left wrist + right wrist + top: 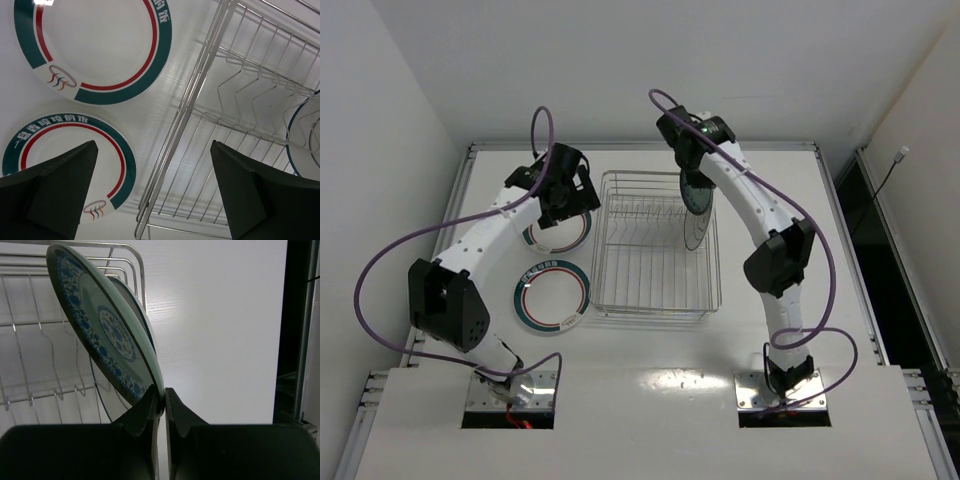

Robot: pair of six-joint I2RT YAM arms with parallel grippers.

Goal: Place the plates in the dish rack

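The silver wire dish rack (650, 285) sits mid-table. My right gripper (688, 160) is shut on the rim of the small patterned teal plate (102, 322), which it holds on edge and tilted over the rack's right side (30, 365). Just in front of the teal plate, a white plate with a dark rim (697, 232) stands upright in the rack. Two white plates with green bands and red rings lie flat on the table left of the rack, one farther (95, 45) and one nearer (70, 150). My left gripper (154, 145) hangs open and empty above the rack's left rim (200, 90), near the farther plate (560, 235).
White walls close in the table on the left and at the back. A dark gap runs along the table's right edge (290, 340). Purple cables loop off both arms. The rack's prong rows (250, 85) stand upright across its floor.
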